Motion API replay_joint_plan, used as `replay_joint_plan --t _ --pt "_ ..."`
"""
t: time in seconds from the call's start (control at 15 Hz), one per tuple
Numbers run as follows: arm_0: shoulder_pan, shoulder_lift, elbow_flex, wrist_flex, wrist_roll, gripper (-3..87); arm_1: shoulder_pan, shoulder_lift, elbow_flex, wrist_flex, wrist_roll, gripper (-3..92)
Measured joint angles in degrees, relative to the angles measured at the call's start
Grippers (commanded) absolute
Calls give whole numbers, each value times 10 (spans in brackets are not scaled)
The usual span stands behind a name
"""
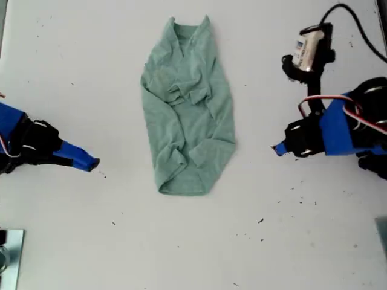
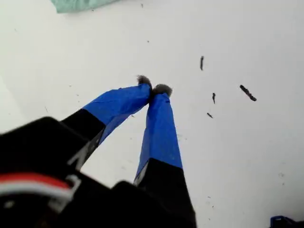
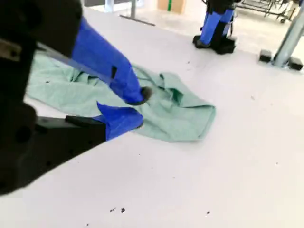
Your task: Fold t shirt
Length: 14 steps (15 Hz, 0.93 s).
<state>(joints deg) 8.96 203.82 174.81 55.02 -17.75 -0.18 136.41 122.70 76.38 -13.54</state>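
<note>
The t shirt [image 1: 190, 121] is a wrinkled pale green garment lying lengthwise in the middle of the white table, neck at the far end and sides folded inward. My first gripper [image 1: 278, 148] is at the exterior view's right, apart from the cloth. Its blue fingertips [image 2: 154, 88] are pressed together over bare table, and only a corner of the t shirt [image 2: 76, 4] shows there. My second gripper [image 1: 91, 163] rests at the exterior view's left, also off the cloth. Its jaws [image 3: 137, 108] stand slightly apart with nothing between them, and the t shirt [image 3: 180, 114] lies just beyond.
A white and black device [image 1: 308, 51] with a black cable sits at the exterior view's upper right. A metal object [image 1: 9, 254] is at that view's lower left edge. Dark specks [image 1: 260, 221] dot the table. Beyond the table stand a metal leg [image 3: 289, 42] and a box [image 3: 173, 4].
</note>
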Motion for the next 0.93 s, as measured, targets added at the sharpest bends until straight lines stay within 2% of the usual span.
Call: replay_joint_plan --t 0.13,0.27,0.4,0.53,0.67,0.73,0.8,0.87,0.93 --pt "15 -179 -145 19 -20 -4 -10 -117 -158 78 -8 23" --pt "45 -438 -357 96 -29 -4 -15 -201 -298 140 -14 23" --pt "46 -688 -585 197 -10 -4 -16 -277 -411 188 -19 23" --pt "44 -923 -825 311 61 -2 -16 -352 -509 204 -38 23" --pt "43 -1073 -984 330 188 -2 -16 -400 -576 208 -42 22" --pt "36 -1085 -1004 337 214 44 -16 -404 -590 209 -41 18" --pt "22 -1085 -1017 350 221 214 -16 -405 -599 209 -41 94" --pt "8 -1085 -1019 355 221 294 -16 -410 -608 209 -41 255" --pt "-5 -1085 -1019 357 222 300 -16 -418 -620 215 -41 336"
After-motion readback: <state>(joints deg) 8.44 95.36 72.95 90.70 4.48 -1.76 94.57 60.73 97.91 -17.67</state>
